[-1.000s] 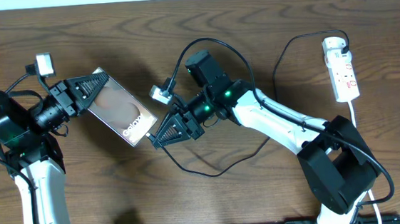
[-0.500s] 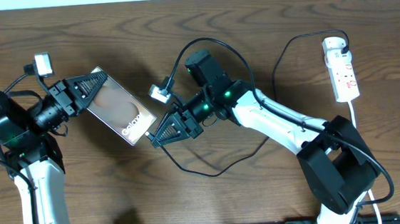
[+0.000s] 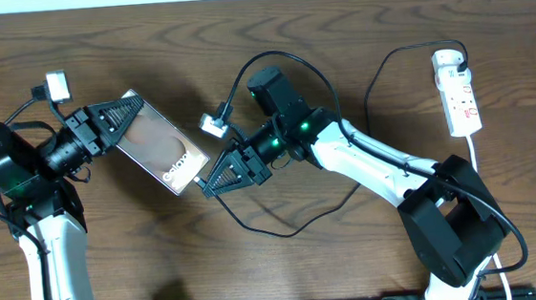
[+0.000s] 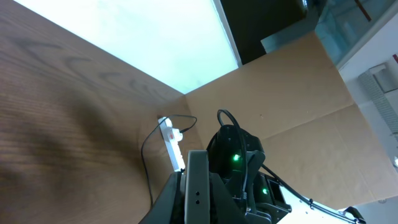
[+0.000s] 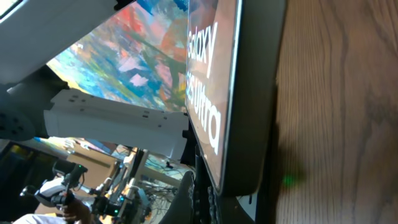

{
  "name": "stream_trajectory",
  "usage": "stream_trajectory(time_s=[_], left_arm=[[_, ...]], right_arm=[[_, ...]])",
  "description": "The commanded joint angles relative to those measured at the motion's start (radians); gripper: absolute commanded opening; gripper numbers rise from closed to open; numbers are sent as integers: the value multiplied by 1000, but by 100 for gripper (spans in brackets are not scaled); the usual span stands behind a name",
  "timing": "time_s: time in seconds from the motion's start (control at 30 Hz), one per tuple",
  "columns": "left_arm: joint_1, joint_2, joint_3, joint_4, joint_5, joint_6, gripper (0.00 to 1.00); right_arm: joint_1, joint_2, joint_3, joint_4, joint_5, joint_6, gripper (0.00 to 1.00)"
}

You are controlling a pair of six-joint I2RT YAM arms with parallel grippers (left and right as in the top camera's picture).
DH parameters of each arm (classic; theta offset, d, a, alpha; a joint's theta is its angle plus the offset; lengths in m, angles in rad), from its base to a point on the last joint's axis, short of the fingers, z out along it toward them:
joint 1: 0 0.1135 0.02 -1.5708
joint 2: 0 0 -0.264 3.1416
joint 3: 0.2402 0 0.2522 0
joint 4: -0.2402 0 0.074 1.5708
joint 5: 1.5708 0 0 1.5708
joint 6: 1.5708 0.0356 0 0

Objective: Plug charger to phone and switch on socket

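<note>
Black left fingers (image 3: 117,114) clamp phone (image 3: 157,144); right fingers (image 3: 230,172) pinch charger (image 3: 255,230).

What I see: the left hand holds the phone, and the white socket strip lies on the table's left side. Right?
Not quite. The left hand does hold the phone, but the white socket strip lies on the right side of the table, far from the phone. The overhead view shows it.
</note>
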Motion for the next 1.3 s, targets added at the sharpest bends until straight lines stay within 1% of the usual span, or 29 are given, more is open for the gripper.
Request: stream_trajectory(time_s=[0.0,0.3,0.77,1.03,1.27], left_arm=[[-19,0,3,1,103,24,8],[-79,0,3,1,103,52,7],[-79,0,3,1,104,55,7],[-79,0,3,1,104,62,7],[-79,0,3,1,103,61,8]], right_arm=[[2,-2,11,16,2,15,1],[2,-2,11,27,-7,48,1],[-1,-2,11,54,-18,50,1],[-1,-2,11,98,-18,116,1],[-2,-2,10,98,-17,116,1]])
